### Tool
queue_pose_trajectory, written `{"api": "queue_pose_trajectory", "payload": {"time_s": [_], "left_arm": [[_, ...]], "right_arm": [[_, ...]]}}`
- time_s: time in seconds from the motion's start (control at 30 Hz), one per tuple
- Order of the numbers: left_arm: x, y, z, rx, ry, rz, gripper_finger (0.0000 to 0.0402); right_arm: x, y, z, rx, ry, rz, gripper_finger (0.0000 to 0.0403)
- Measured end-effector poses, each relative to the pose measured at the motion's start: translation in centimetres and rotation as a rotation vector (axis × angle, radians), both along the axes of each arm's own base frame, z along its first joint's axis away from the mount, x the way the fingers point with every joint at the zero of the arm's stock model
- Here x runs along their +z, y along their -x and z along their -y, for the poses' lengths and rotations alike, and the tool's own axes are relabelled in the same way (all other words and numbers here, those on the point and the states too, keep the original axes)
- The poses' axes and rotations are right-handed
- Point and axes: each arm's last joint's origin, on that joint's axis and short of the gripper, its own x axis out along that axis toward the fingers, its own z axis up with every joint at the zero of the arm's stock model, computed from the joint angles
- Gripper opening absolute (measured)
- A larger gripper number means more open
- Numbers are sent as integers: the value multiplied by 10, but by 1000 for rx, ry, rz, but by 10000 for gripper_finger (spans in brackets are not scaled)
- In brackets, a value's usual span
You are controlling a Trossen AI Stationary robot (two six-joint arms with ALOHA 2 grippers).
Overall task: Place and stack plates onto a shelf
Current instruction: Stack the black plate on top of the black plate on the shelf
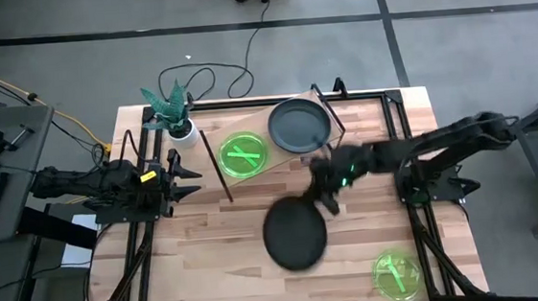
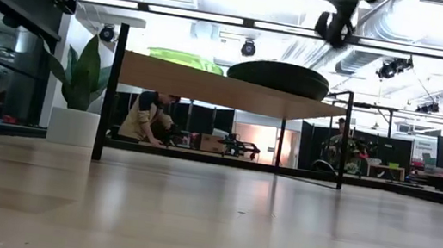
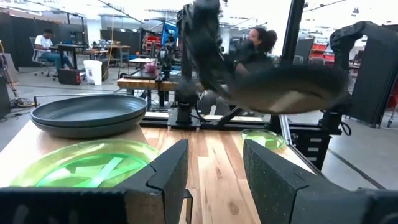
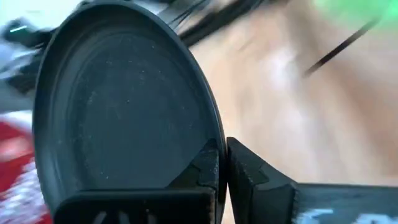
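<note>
The shelf [image 1: 262, 161] stands at the table's far middle. On it lie a green plate [image 1: 243, 156] and, to its right, a dark grey plate [image 1: 298, 126]; the left wrist view shows this as two stacked dark plates [image 3: 87, 115]. My right gripper [image 1: 326, 196] is shut on another dark grey plate [image 1: 295, 233], held in the air in front of the shelf. Another green plate [image 1: 395, 273] lies flat on the table at the near right. My left gripper [image 1: 186, 172] is open and empty at the shelf's left end. My right gripper pinches the dark grey plate's rim [image 4: 214, 134] between its two fingers, one finger [image 4: 199, 171] on the inner face, the other on the underside. It holds the edge nearest the shelf [image 1: 312, 205]. The plate is lifted clear of the table, roughly level [image 3: 292, 90].
A potted plant [image 1: 175, 115] stands at the shelf's far left corner. Black frame rails [image 1: 397, 121] run along the table's edges. People and workbenches show in the room beyond [image 2: 148, 118]. Bare tabletop [image 1: 210, 251] lies in front of the shelf.
</note>
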Motion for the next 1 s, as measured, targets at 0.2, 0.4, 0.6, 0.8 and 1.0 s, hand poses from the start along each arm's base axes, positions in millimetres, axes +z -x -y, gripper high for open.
{"api": "queue_pose_trajectory", "payload": {"time_s": [0.2, 0.4, 0.6, 0.8, 1.0], "left_arm": [[0, 0, 0, 1, 0, 0, 143], [0, 0, 0, 1, 0, 0, 143], [-1, 0, 0, 1, -1, -7, 143], [-2, -1, 0, 8, -2, -12, 143], [-2, -1, 0, 15, -1, -10, 143]], "right_arm": [[83, 16, 58, -463, 332, 26, 0], [109, 34, 119, -856, 382, -25, 0], [89, 51, 151, -961, 358, -235, 0], [75, 46, 159, -952, 314, -328, 0], [64, 37, 164, -924, 316, -375, 0]]}}
